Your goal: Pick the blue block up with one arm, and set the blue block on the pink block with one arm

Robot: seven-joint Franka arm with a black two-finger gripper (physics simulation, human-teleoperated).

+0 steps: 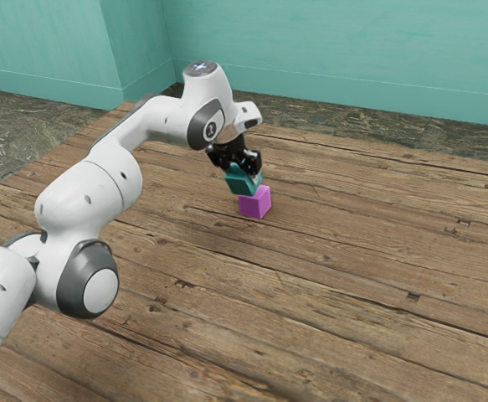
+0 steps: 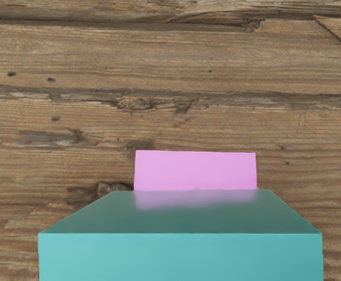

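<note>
Tool [image 1: 242,170] was seen gripping the blue block [image 1: 245,182], already lifted, with the pink block [image 1: 255,203] just below it; release was judged outstanding.

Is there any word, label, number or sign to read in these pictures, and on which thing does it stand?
None can be read.
The blue block, the pink block and the table are plain.
Small marks on the arm's top cap and on its joint: too small to read.
</note>
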